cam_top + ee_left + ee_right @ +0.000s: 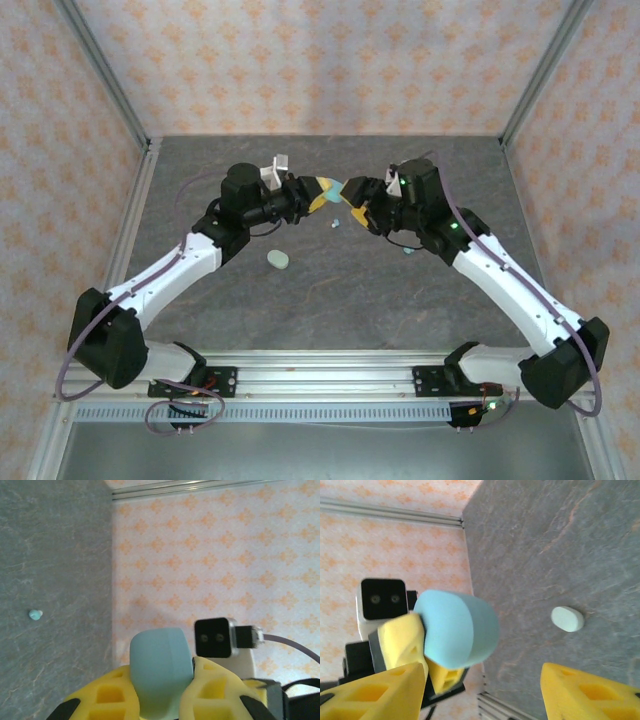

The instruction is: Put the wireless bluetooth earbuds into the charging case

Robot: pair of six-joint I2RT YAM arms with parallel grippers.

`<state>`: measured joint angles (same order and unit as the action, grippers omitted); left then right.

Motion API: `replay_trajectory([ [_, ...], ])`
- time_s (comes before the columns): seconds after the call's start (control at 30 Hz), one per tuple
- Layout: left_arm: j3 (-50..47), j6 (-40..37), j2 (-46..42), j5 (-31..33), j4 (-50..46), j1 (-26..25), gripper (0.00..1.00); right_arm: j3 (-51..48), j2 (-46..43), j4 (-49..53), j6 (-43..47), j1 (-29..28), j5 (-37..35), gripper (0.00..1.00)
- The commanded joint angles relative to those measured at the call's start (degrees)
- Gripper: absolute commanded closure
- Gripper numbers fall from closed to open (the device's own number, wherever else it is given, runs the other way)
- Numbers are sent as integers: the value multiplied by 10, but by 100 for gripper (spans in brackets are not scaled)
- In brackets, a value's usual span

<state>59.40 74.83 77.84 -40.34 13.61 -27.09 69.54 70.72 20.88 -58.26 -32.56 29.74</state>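
Closest to the left wrist lens, yellow fingers of the left claw, closed firmly on a teal-blue charging case and holding it in the air over the middle of the desk, somewhat toward the far edge. From the right wrist, looks a smooth rounded oval with no lid standing open, so judged shut. Opposite, right claw spread wide with nothing between its fingers, facing the held case from close by; cannot tell whether touching it. Down on the bare desk, near the middle and below the two claws, one teal earbud, lying loose and apart from everything else, a tiny speck on the grey stone. Nearer the near edge and left of centre, a pale mint case, flat on the desk, lid down, well apart from both claws. Reads as an early step of the task: passing the held case to the right claw ahead of any seating of buds, with no earbud lifted or placed yet. Calls next, on this judgement, for narrowing the right claw onto the held case, keeping clear of the left claw's fingers, and opening the left claw once the right grip is firm. Needs care against slipping or twisting of smooth rounded plastic under a pinch near its edge. After that, asks for a fine pinch on the tiny bud on the desk and a tilt matched to its socket.
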Motion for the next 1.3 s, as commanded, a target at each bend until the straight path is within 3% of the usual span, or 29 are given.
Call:
replay_trajectory([
  [0.0, -9, 26, -22, 20, 50, -8, 97, 0, 4, -71, -65, 5, 8, 38],
  [0.27, -17, 48, -28, 29, 64, -12, 97, -48, 27, -230, -163, 20, 28, 48],
  [0.93, -50, 92, -30, 94, 95, -12, 97, -56, 44, -287, -196, 6, 45, 61],
  [1.27, -61, 106, -30, 107, 105, -13, 97, -49, 49, -302, -193, -4, 52, 60],
])
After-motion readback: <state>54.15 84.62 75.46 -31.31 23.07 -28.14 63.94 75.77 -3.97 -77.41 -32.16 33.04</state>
